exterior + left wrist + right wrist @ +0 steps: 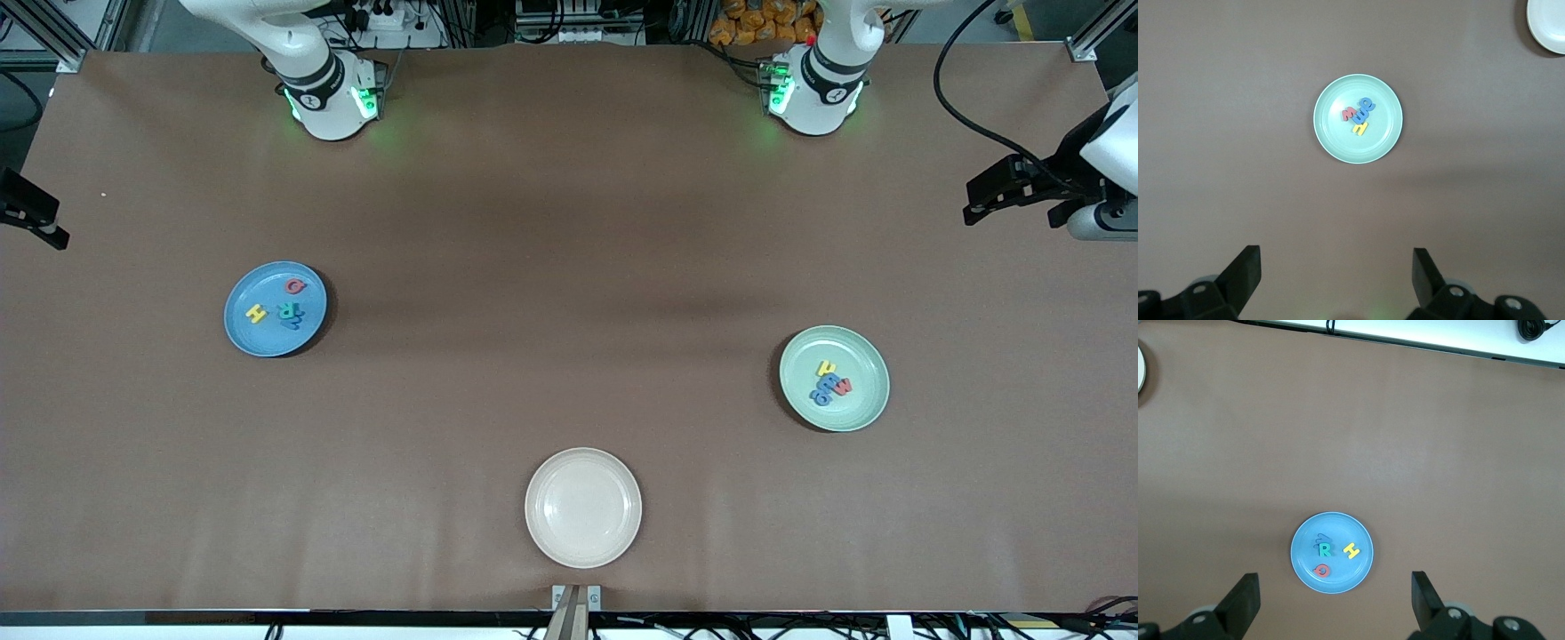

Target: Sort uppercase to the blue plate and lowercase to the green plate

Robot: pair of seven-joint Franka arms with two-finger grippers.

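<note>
The sorting looks done. All 4 big foam letters lie in the round sky-blue plastic plate (238, 331), which sits toward the right arm's end of the table. They are the yellow H (256, 313), the red G (295, 286), the teal R (286, 310) and the blue W (296, 321), which touches the R. All 4 small foam letters lie bunched together in the round pale mint-green plastic plate (867, 396), toward the left arm's end. They are a yellow small letter (826, 367), a red w (842, 385) and 2 blue small letters (823, 391); I cannot tell which blue one is which.

The round cream plastic plate (582, 507) sits nearest the front camera, between the other 2 plates, and holds nothing.

The left gripper (1337, 280) hangs high over the table by the green plate, with its fingers spread wide and nothing in them. The right gripper (1335, 603) hangs high over the table by the blue plate, also spread wide and holding nothing. Both arms wait.

I think no letter is left to move, so the next move only needs the arms to stay clear of the plates.

The only writing to read is the letters themselves: H, G, R, W, w and the yellow and 2 blue small letters. I see no brand names or labels.
</note>
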